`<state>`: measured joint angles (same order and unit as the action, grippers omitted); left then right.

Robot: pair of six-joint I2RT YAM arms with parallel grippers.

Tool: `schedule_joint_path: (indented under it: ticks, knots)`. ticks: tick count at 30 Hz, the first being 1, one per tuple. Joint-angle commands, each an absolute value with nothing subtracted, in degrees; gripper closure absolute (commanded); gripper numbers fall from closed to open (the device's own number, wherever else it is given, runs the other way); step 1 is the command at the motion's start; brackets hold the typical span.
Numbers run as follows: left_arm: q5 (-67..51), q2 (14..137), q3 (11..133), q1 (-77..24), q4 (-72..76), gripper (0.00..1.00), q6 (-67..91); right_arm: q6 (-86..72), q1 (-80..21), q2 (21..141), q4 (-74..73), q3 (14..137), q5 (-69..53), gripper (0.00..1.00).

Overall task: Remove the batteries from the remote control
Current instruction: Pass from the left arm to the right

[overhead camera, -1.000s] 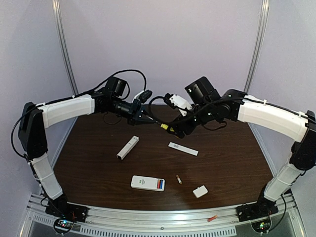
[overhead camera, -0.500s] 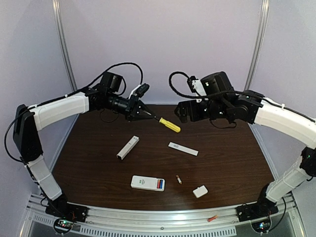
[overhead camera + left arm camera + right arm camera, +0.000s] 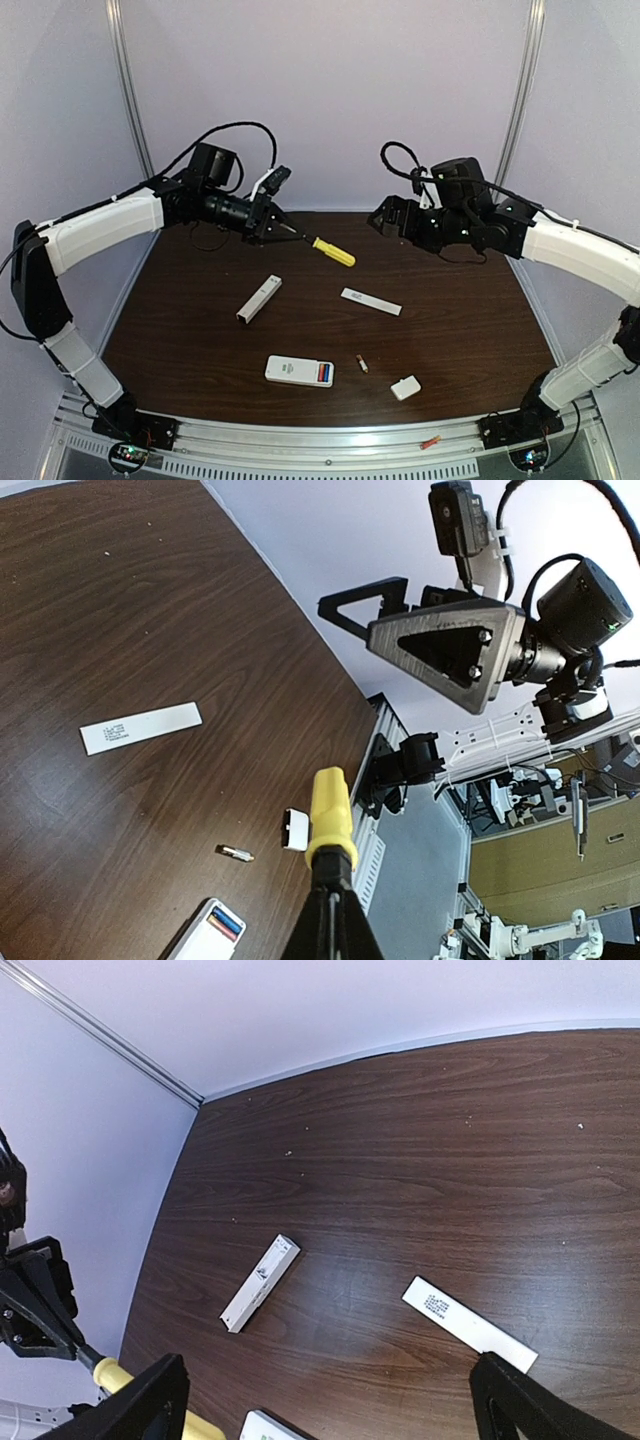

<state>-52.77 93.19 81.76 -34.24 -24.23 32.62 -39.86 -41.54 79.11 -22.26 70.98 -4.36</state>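
Observation:
The white remote control (image 3: 297, 371) lies open near the front, with red and blue batteries (image 3: 325, 373) in its bay. They also show in the left wrist view (image 3: 226, 920). A loose gold battery (image 3: 362, 364) lies to its right, also seen in the left wrist view (image 3: 237, 853). My left gripper (image 3: 283, 232) is shut on the shaft of a yellow-handled screwdriver (image 3: 333, 252) and holds it above the table's back; its handle (image 3: 331, 815) sticks out beyond the gripper (image 3: 333, 892). My right gripper (image 3: 385, 221) is open and empty in the air at the back right (image 3: 330, 1365).
A small white cover (image 3: 405, 388) lies at the front right. A long white box (image 3: 259, 298) lies left of centre, and a flat white strip (image 3: 371, 301) lies in the middle. Both show in the right wrist view: the box (image 3: 260, 1282) and the strip (image 3: 470, 1325).
My right gripper has let go of the screwdriver's handle and drawn back to the right. My left gripper has pulled back to the left with the screwdriver in it.

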Motion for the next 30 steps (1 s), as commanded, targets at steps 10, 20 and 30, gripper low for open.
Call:
schedule_joint_path:
  ticks: [10, 20, 30]
  knots:
    - [-42.9, 86.3, 79.3, -34.5, -23.4, 1.0, 40.7, -42.6, -38.6, 77.9, -26.2, 74.5, -11.5, 0.0]
    - [-38.8, 83.4, 78.4, -34.5, -23.9, 1.0, 43.3, -41.9, -38.5, 80.3, -34.3, 79.1, -9.0, 0.0]
    - [-39.8, 81.9, 76.7, -34.5, -23.1, 1.0, 39.6, -46.5, -38.6, 77.4, -35.0, 76.2, -9.0, 0.0]
